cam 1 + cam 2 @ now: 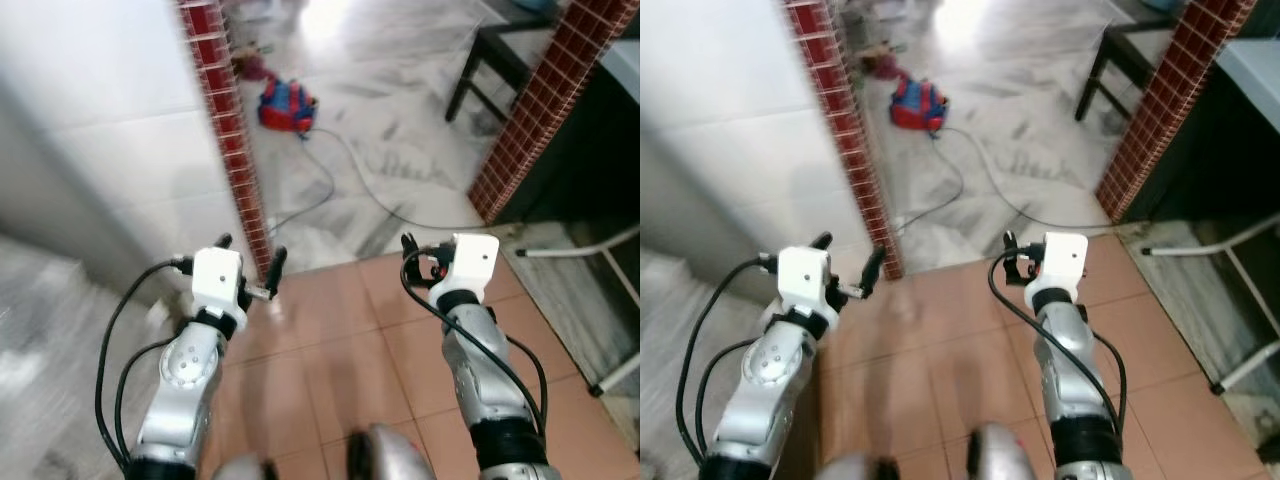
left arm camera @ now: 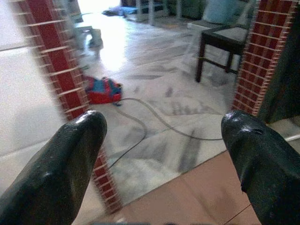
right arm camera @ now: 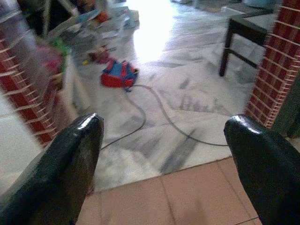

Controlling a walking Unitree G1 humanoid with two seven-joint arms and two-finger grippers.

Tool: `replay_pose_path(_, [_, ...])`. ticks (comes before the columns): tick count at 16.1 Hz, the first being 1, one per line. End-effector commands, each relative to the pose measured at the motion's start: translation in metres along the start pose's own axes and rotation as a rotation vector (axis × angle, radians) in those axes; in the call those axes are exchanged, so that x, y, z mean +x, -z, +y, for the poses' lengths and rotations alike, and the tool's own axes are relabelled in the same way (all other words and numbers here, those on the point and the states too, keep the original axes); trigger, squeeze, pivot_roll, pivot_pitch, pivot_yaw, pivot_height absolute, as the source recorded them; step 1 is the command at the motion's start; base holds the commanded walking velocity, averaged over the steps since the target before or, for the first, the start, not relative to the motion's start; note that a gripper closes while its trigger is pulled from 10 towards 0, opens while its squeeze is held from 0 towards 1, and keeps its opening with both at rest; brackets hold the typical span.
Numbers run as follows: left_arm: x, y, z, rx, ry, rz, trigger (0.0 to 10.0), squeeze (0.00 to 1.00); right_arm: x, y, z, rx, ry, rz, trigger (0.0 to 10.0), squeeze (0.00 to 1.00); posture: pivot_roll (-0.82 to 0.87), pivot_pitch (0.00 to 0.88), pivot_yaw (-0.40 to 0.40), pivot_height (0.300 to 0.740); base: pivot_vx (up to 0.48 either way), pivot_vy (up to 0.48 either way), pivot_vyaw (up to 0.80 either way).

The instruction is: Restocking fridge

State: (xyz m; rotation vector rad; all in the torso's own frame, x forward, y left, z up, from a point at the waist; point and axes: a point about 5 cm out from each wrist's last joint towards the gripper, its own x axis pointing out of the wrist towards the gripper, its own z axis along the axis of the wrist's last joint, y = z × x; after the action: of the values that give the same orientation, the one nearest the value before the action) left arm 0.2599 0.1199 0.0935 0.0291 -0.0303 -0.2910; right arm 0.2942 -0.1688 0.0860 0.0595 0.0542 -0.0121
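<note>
I'm walking through the doorway, both jaws spread apart and empty: left gripper (image 1: 250, 262), right gripper (image 1: 420, 250). I'd steer past the red-brick tiled pillar (image 1: 228, 130) and the grey cable (image 1: 350, 180) on the marble floor.

No lettering, label or number is legible (frames are blurred).

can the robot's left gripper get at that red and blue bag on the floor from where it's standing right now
Probably not. The red and blue bag lies well ahead on the marble floor, past the doorway, while the left gripper hovers open beside the red brick pillar. Nothing blocks the path; the robot would likely need to walk forward.
</note>
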Motion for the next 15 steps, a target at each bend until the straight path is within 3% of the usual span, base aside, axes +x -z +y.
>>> replay_pose_path(1, [0.001, -0.003, -0.004, 0.001, 0.023, -0.008, 10.0, 0.00, -0.002, -0.002, -0.006, 0.001, 0.026, -0.004, 10.0, 0.00, 0.01, 0.126, 0.045, 0.740, 0.472, 0.000, -0.80])
replay_pose_path(7, [0.000, -0.003, -0.004, 0.023, 0.019, -0.007, 10.0, 0.00, 0.000, -0.002, -0.007, -0.002, 0.040, -0.007, 10.0, 0.00, 0.02, 0.131, 0.044, 0.740, 0.477, 0.000, -0.80])
replay_pose_path(15, [0.002, -0.004, -0.005, 0.027, 0.018, -0.005, 10.0, 0.00, 0.001, -0.001, -0.020, -0.009, 0.128, -0.002, 10.0, 0.00, 0.01, 0.132, 0.042, 0.740, 0.461, 0.000, -0.80])
